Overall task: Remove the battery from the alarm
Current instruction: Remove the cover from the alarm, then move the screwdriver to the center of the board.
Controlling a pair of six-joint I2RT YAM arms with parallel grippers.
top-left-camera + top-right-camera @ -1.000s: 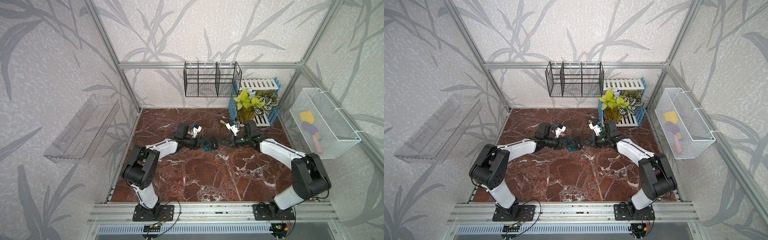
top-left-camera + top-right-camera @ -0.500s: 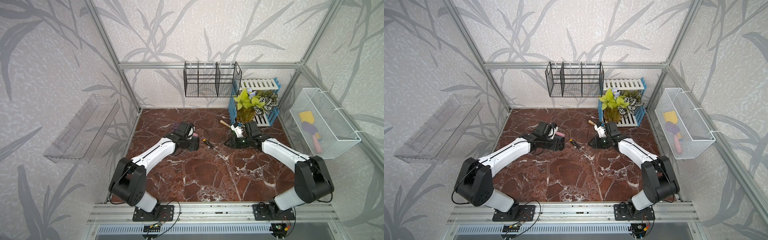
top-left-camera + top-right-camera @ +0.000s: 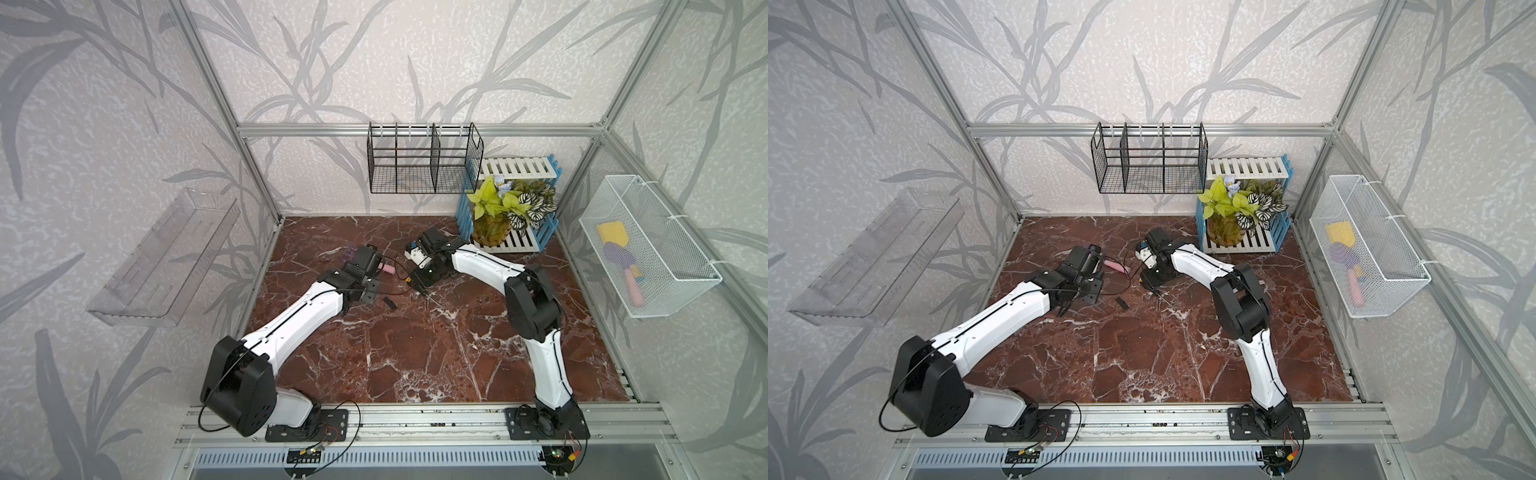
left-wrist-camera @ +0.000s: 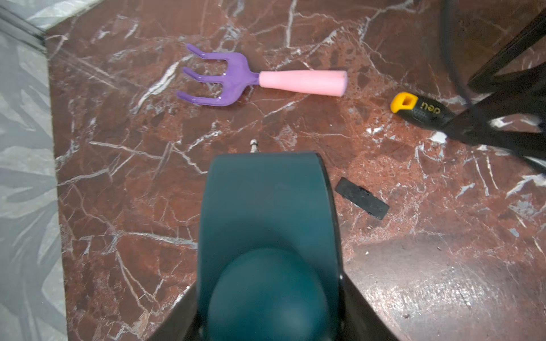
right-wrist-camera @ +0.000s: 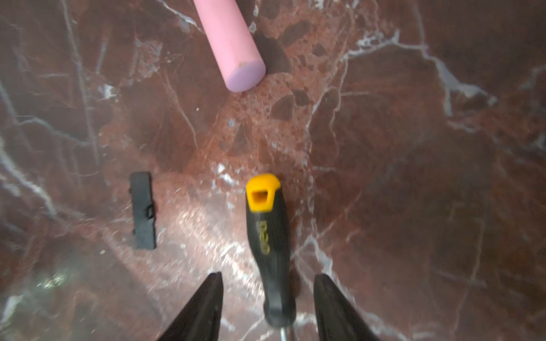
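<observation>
The dark teal alarm (image 4: 266,206) fills the middle of the left wrist view, and my left gripper (image 4: 267,295) is shut on its two sides. In both top views that gripper (image 3: 368,291) (image 3: 1086,289) sits low over the marble floor at the left of centre. My right gripper (image 5: 267,276) (image 3: 417,282) is open. A black-and-yellow screwdriver (image 5: 267,230) lies between its fingers with a gap on each side. The battery is not in view. A flat black plate (image 4: 362,202) (image 5: 142,211) (image 3: 390,302) lies on the floor between the two grippers.
A purple hand fork with a pink handle (image 4: 266,81) (image 3: 388,270) lies just behind the left gripper. A potted plant (image 3: 505,208) on a white and blue slatted rack stands at the back right. A black wire basket (image 3: 422,160) hangs on the back wall.
The two grippers, which met at the centre, have both moved left. The left arm pulled back to the left with the alarm. The right jaws widened and the screwdriver now lies free between them.
</observation>
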